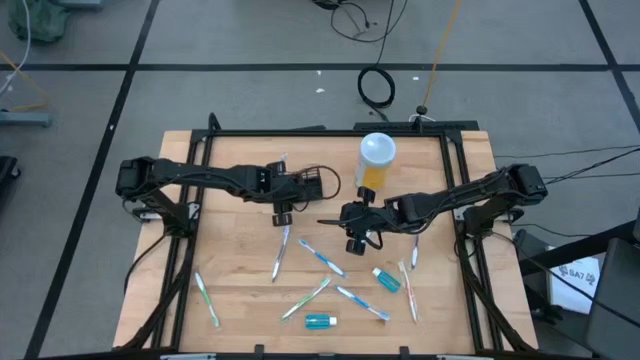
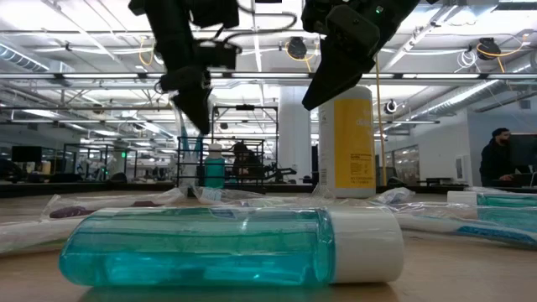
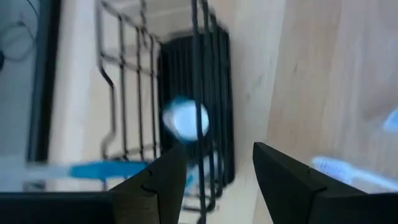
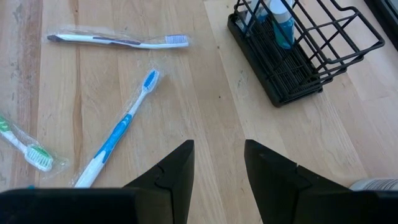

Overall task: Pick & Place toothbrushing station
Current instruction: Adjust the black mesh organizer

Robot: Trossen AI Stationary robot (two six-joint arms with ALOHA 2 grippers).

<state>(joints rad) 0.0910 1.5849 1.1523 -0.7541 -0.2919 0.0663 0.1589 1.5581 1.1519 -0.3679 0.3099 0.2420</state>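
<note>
The wooden table is sitting on a grey floor in a big room with bright ceiling lights. The black rack is standing near the table's back edge. The left gripper is hanging just beside the rack, open and empty. The right gripper is hanging farther from the rack, open and empty too. Toothbrushes are lying around.

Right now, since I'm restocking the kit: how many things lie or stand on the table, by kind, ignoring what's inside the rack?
Toothbrushes: 7
Teal bottles: 2
Tall white-lidded container: 1
Black rack: 1
Total: 11
</note>
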